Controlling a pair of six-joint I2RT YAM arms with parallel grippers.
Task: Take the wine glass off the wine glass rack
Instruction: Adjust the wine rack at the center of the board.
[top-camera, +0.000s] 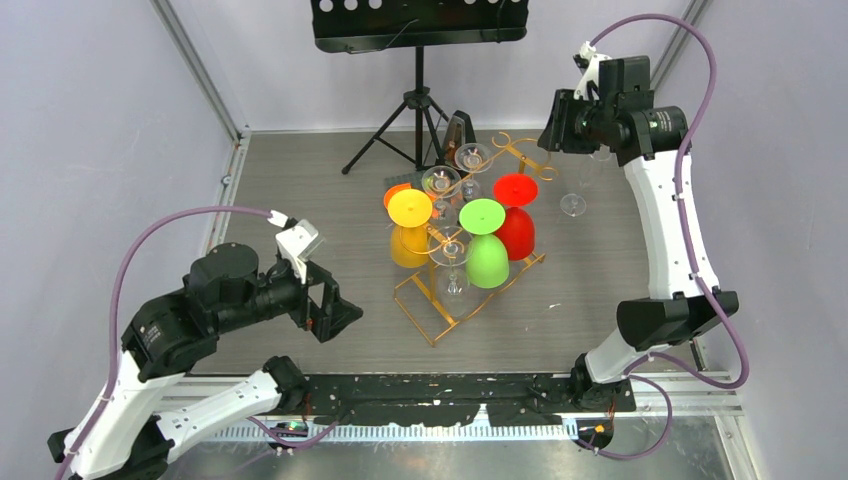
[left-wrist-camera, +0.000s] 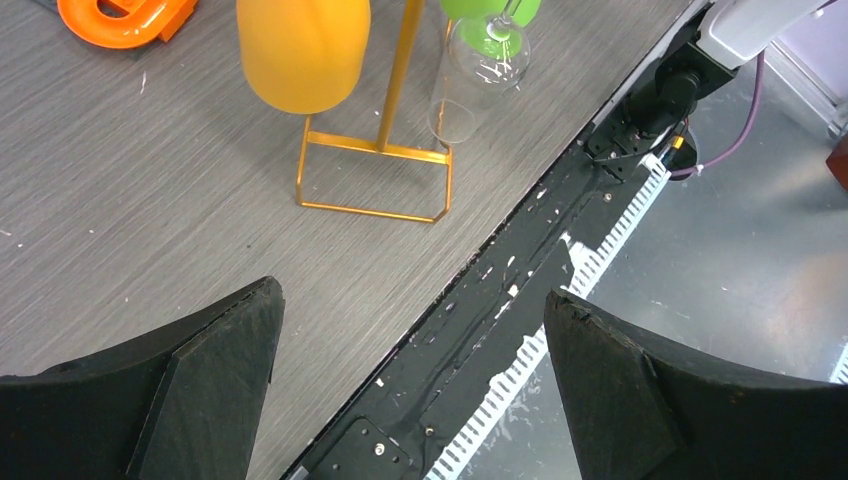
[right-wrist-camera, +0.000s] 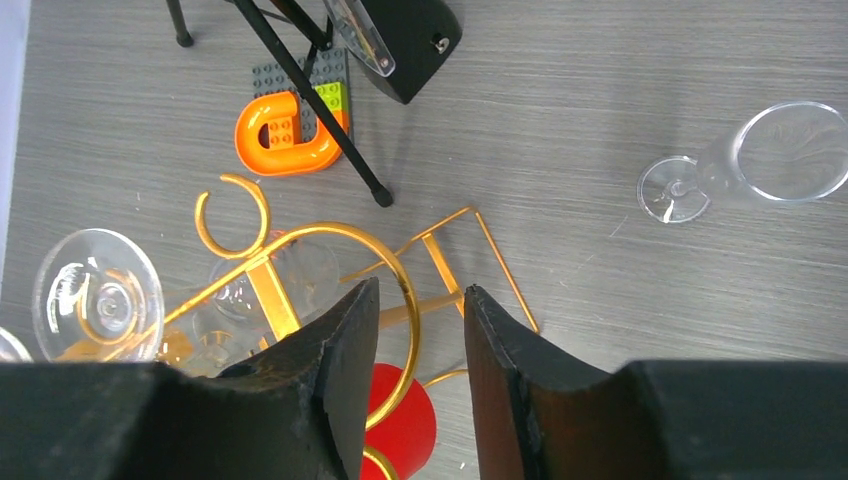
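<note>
The gold wire wine glass rack (top-camera: 432, 322) stands mid-table. Yellow (top-camera: 410, 225), green (top-camera: 484, 245) and red (top-camera: 516, 215) glasses and several clear wine glasses (top-camera: 441, 182) hang upside down from it. One clear wine glass (right-wrist-camera: 770, 160) stands upright on the table right of the rack, also in the top view (top-camera: 573, 205). My right gripper (top-camera: 556, 125) hovers above the rack's far end (right-wrist-camera: 405, 270), its jaws a little apart and empty (right-wrist-camera: 420, 300). My left gripper (top-camera: 335, 315) is wide open and empty near the table's front edge (left-wrist-camera: 410, 310), left of the rack base (left-wrist-camera: 372, 180).
A black tripod music stand (top-camera: 418, 90) stands at the back, with a dark wedge-shaped object (right-wrist-camera: 405, 40) by its feet. An orange plastic piece (right-wrist-camera: 285, 135) lies on a small brick plate behind the rack. A black strip (left-wrist-camera: 480, 330) borders the table's near edge.
</note>
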